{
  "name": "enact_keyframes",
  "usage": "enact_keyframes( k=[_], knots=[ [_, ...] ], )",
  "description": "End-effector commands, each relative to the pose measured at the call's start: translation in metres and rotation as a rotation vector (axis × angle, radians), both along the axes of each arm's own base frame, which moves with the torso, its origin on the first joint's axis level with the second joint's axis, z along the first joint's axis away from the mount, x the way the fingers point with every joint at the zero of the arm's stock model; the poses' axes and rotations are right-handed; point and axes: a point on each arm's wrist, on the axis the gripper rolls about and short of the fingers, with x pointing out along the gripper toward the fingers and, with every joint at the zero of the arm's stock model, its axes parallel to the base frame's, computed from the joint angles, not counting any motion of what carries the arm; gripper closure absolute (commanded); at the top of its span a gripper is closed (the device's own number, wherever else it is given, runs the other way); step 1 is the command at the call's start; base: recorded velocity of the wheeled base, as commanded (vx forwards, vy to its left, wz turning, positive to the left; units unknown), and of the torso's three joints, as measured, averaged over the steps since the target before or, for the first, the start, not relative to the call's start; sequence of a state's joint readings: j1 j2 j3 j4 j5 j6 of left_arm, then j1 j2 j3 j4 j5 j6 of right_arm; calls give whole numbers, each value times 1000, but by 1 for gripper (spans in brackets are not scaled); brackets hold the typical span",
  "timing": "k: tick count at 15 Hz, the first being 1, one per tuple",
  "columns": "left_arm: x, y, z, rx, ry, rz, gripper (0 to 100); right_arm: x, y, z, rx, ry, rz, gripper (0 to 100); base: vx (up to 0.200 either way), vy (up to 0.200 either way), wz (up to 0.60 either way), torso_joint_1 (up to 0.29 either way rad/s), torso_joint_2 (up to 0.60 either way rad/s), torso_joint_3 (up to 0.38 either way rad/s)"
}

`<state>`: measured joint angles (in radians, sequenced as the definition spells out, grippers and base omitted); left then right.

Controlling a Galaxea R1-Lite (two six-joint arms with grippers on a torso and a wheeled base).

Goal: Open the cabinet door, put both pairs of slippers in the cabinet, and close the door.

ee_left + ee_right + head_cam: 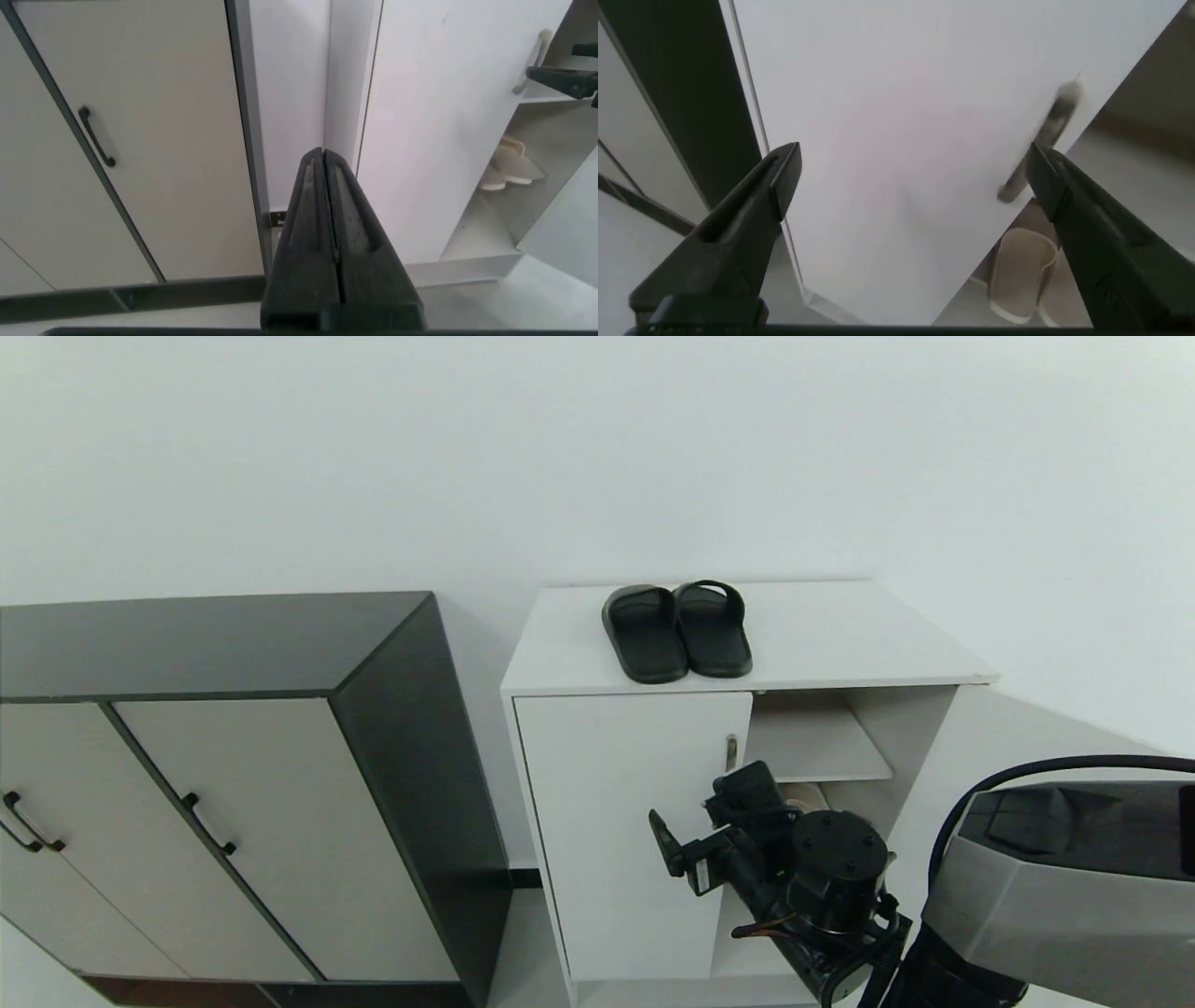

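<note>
Door handle [1057,114] lies just beside the right hand's [913,163] spread fingers [1088,229].

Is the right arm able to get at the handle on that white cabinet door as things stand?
Probably yes: the right gripper hangs open just in front of the door handle, and nothing stands between them.

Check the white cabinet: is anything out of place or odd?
Only the black slippers stand out: they lie side by side on top of the white cabinet, not inside it like the pale slippers at its bottom. Nothing looks spilled, tilted or damaged.
</note>
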<state>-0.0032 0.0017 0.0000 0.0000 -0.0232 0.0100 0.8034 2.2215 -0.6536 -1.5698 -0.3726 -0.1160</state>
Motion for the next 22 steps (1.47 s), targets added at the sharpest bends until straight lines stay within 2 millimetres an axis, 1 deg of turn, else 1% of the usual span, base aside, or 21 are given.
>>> enact_keyframes(
  k=[1, 10, 14, 16, 18, 19, 20, 22],
  knots=[
    [0, 0, 0, 1, 0, 0, 100, 0, 0, -2, -4, 3, 0, 0, 0, 0, 0, 222, -540, -315],
    [0, 0, 0, -1, 0, 0, 100, 0, 0, -2, -5, 4, 0, 0, 0, 0, 0, 247, -568, -317],
    [0, 0, 0, 1, 0, 0, 100, 1, 0, -3, -5, 4, 0, 0, 0, 0, 0, 181, -383, -210],
    [0, 0, 0, 1, 0, 2, 100, 1, 0, -2, -14, -3, -4, 0, 0, 0, 0, 21, -38, -25],
    [0, 0, 0, 1, 0, 2, 100, 3, 1, 7, -28, -45, -15, 0, 0, 0, 0, 0, 0, 0],
    [0, 0, 0, 1, 0, 2, 100, 6, 3, 20, -27, -48, -53, 0, 0, 0, 0, 0, 0, 0],
    [0, 0, 0, 1, 0, 2, 100, 8, 3, 30, -39, -14, -95, 0, 0, 0, 0, 0, 0, 0],
    [0, 0, 0, 1, 0, 0, 100, 11, 2, 60, -4, 59, -119, 0, 0, 0, 0, 0, 0, 0]
  ],
)
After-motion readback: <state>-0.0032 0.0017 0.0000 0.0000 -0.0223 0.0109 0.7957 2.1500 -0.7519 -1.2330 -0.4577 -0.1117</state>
